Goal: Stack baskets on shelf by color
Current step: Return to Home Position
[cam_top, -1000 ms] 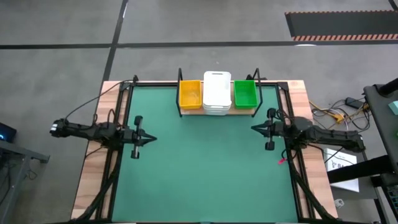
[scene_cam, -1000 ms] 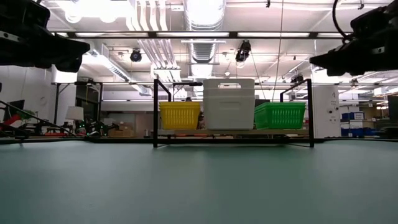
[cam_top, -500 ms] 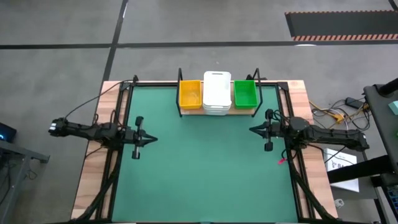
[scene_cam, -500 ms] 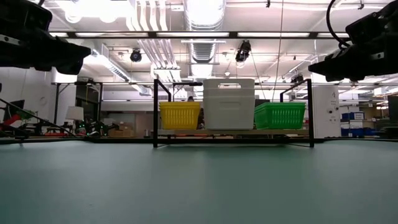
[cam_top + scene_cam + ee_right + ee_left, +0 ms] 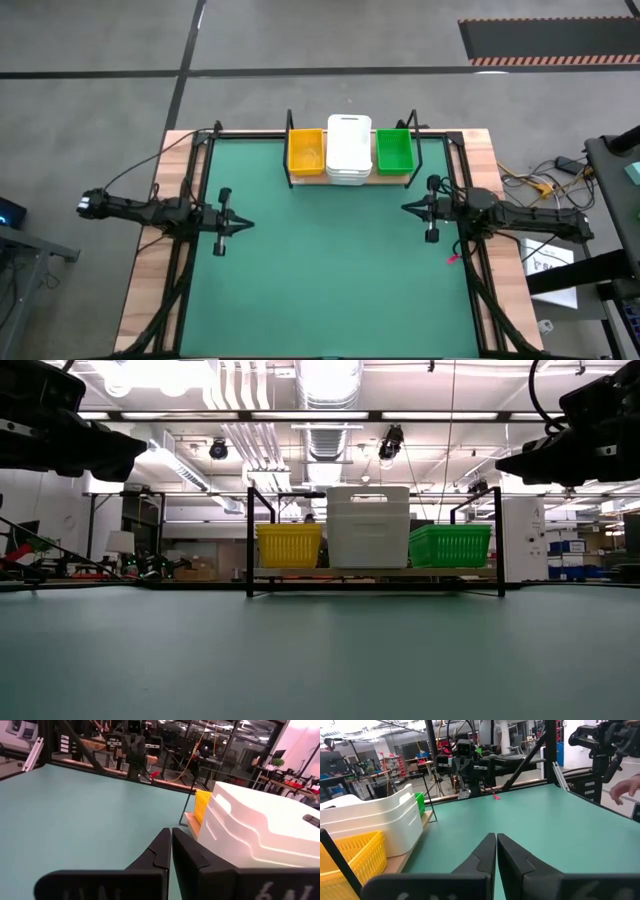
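The shelf stands at the table's far edge, a wooden board with black posts. On it rest a yellow basket stack at the left, a taller white stack in the middle and a green stack at the right; they also show in the low view. My left gripper hovers shut and empty over the mat's left side. My right gripper hovers shut and empty over the mat's right side, near the shelf's right end.
The green mat covers the table between the arms. A small red bit lies by the mat's right edge. A person's hand shows beyond the table in the left wrist view.
My right gripper has drawn a little toward the table's near edge and sunk slightly, away from the shelf. The baskets have stayed still; my left arm has sunk slightly.
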You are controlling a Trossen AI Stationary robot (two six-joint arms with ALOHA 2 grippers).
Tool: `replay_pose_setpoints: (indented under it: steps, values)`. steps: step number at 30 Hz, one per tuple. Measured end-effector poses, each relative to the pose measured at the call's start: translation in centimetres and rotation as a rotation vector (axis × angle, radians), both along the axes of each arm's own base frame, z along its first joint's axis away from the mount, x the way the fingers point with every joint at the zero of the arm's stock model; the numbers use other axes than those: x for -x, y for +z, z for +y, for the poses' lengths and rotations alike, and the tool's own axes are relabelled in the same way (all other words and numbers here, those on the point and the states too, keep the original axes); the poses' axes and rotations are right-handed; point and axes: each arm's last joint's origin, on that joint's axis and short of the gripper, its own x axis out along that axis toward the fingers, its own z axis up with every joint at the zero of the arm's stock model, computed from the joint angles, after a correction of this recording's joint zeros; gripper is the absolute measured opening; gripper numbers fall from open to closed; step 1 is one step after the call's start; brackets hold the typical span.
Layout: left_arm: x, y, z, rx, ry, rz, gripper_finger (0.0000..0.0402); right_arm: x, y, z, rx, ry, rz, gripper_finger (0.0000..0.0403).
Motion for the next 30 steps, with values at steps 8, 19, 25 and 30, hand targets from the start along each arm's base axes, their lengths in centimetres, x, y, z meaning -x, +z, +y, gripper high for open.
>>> replay_pose_setpoints:
  steps: [8,19,25,30]
  values:
    - [0.00,-0.01,0.00,0.000,0.000,0.000,0.0000,0.00,0.04,0.00,0.000,0.000,-0.004,0.0009]
    - [-0.02,-0.04,0.00,-0.001,0.000,0.003,0.0000,0.00,0.05,0.00,0.001,-0.001,-0.005,0.0009]
    - [-0.05,-0.08,-0.01,-0.001,-0.001,0.008,0.0000,0.00,0.05,-0.01,0.001,-0.003,-0.006,0.0009]
    - [-0.08,-0.13,-0.02,-0.003,0.000,0.014,0.0000,0.00,0.05,-0.01,0.001,-0.004,-0.006,0.0009]
